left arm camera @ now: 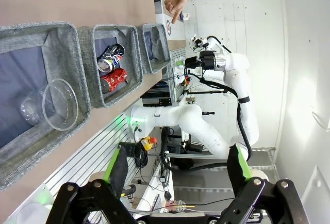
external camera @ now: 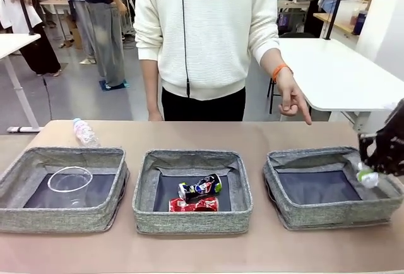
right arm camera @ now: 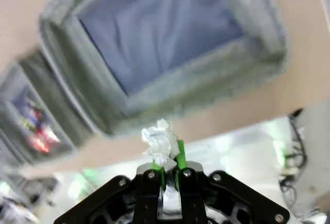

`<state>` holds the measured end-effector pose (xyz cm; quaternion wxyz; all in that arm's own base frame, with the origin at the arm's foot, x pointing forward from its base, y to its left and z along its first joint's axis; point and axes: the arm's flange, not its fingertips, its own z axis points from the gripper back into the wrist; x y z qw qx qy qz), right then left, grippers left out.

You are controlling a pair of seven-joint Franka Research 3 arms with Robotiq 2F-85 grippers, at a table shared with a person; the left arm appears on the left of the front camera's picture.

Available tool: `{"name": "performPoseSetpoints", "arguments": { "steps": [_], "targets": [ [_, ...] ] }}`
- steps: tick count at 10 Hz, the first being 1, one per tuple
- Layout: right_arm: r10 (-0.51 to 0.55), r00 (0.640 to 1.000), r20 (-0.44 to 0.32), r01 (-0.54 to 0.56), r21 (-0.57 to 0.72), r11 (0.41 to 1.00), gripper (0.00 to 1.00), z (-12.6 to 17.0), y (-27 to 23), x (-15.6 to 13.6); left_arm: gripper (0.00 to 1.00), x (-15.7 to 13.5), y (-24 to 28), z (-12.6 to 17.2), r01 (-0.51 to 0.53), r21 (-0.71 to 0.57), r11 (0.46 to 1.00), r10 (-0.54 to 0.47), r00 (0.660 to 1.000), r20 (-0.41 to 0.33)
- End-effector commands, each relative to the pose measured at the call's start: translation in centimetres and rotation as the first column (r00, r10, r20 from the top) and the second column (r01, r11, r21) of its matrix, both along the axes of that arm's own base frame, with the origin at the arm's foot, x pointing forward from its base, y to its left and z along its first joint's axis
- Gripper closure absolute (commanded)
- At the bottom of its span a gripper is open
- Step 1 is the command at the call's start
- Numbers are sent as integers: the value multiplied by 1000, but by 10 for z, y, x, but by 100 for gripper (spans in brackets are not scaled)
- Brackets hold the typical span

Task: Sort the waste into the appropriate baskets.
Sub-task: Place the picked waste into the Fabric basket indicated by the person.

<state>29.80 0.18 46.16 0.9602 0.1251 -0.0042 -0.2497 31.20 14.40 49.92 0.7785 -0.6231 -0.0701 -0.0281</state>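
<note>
Three grey woven baskets are set in a row along the near edge of the table (external camera: 265, 132). In the left basket (external camera: 19, 166) a clear plastic cup (external camera: 70, 180) is seen standing on the dark bottom, and in the left wrist view the same cup is shown standing upright with its rim up. The middle basket (external camera: 144, 179) is occupied by a dark printed drink can (external camera: 202, 187) and, just in front of it at the near wall, a crushed red can (external camera: 193, 204); the two appear to touch. A clear plastic bottle (external camera: 84, 133) is laid on the table beyond the left basket, near its far wall. The right gripper (external camera: 368, 174) is held above the right edge of the right basket (external camera: 278, 170), whose dark bottom is bare; its jaws are clamped on a crumpled white paper ball (right arm camera: 161, 140), which is seen pinched between the green pads (right arm camera: 180, 154) in the right wrist view. The left gripper (left arm camera: 178, 170) is seen with its jaws wide apart and nothing between them, off the table's edge beside the left basket. The person's hand (external camera: 291, 97), with an orange band at the wrist, is held over the far edge of the table with a finger pointed down toward the right basket.
</note>
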Motion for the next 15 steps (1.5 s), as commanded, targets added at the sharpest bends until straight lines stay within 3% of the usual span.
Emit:
{"name": "performPoseSetpoints", "arguments": {
  "steps": [1, 3, 6, 7, 8, 9, 10, 11, 12, 13, 15],
  "targets": [
    [-140, 984, 107, 144, -30, 989, 90, -4, 20, 8, 0, -3, 0, 0, 8, 5, 1000, -8, 1000, 5],
    [-173, 972, 157, 168, 43, 985, 90, 0, 20, 14, 0, -3, 0, 0, 8, 5, 1000, -8, 1000, 5],
    [-166, 973, 161, 162, 41, 986, 90, 0, 28, 21, 0, -3, 0, 0, 8, 5, 1000, -8, 1000, 5],
    [-152, 970, 188, 144, 51, 988, 34, 3, 31, 22, 0, -3, 0, 0, 8, 5, 1000, -8, 1000, 5],
    [-154, 968, 199, 147, 48, 988, 34, 7, 33, 22, 0, -3, 0, 0, 8, 5, 1000, -8, 1000, 5],
    [-158, 964, 215, 151, 52, 987, 0, 11, 32, 21, 0, -3, 0, 0, 8, 5, 1000, -8, 1000, 5],
    [-163, 959, 232, 154, 54, 987, 30, 15, 33, 22, 0, -3, 0, 0, 8, 5, 1000, -8, 1000, 5],
    [-164, 956, 245, 151, 69, 986, 0, 17, 34, 23, 0, -3, 0, 0, 8, 5, 1000, -8, 1000, 5],
    [-166, 955, 245, 154, 68, 986, 9, 18, 35, 24, 0, -3, 0, 0, 8, 5, 1000, -8, 1000, 5],
    [-167, 954, 248, 154, 72, 985, 0, 18, 35, 24, 0, -3, 0, 0, 8, 5, 1000, -8, 1000, 5],
    [-161, 954, 252, 136, 111, 984, 0, 19, 35, 23, 0, -3, 0, 0, 8, 5, 1000, -8, 1000, 5]
  ]
}}
